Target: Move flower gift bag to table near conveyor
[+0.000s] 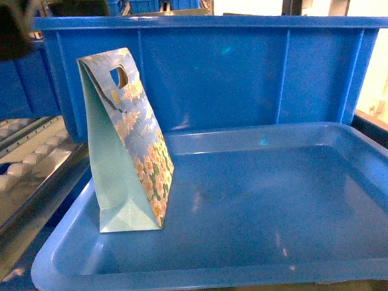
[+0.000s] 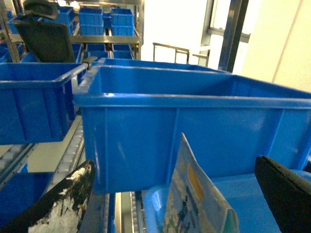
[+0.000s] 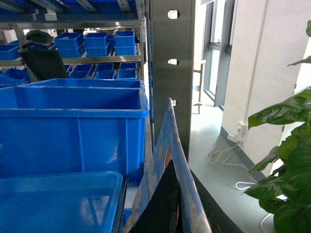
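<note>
Evidently upright at the left of the shallow blue tray (image 1: 210, 275), the flower gift bag (image 1: 130, 143) sits between the spread-apart left gripper (image 2: 174, 167), whose skewed closing could crumple or topple it, while the right gripper (image 3: 170, 213) seemingly pinches a second flowered bag (image 3: 167, 131).

Right wrist view. A floral bag (image 3: 167, 160) rises edge-on from the lower centre, the black gripper (image 3: 163, 206) closed on its top edge. Behind it stands a steel upright (image 3: 172, 63) with punched holes. To the left, a blue tray (image 3: 58, 199) lies before a deep blue bin (image 3: 73, 128); further bins (image 3: 97, 43) fill the racks beyond. At right, a white wall, cables (image 3: 228, 158) on the grey floor, and a leafy plant (image 3: 286, 160).
</note>
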